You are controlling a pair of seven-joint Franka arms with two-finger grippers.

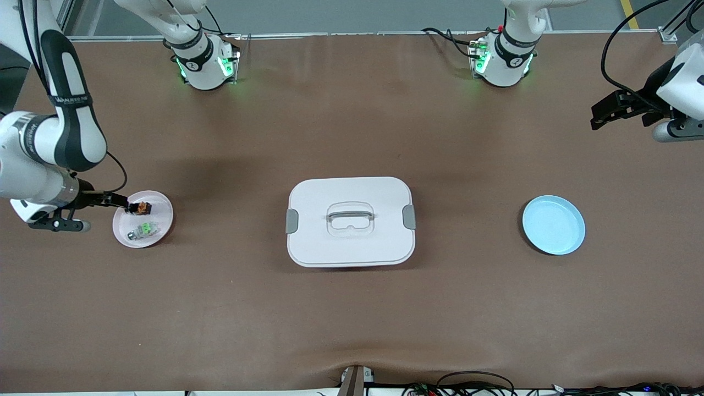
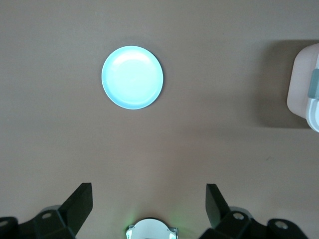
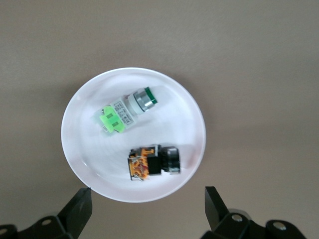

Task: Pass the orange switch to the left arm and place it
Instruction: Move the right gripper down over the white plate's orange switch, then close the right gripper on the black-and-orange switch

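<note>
The orange switch, black with orange markings, lies on a small pink plate at the right arm's end of the table. It also shows in the right wrist view. My right gripper is open and empty over the plate's edge, just short of the switch; its fingers are wide apart. The white lidded box stands mid-table. My left gripper is open and empty, held high over the left arm's end of the table, waiting.
A clear switch with a green top lies on the same pink plate, nearer the front camera than the orange switch. A blue plate sits toward the left arm's end and shows in the left wrist view, with the box's corner.
</note>
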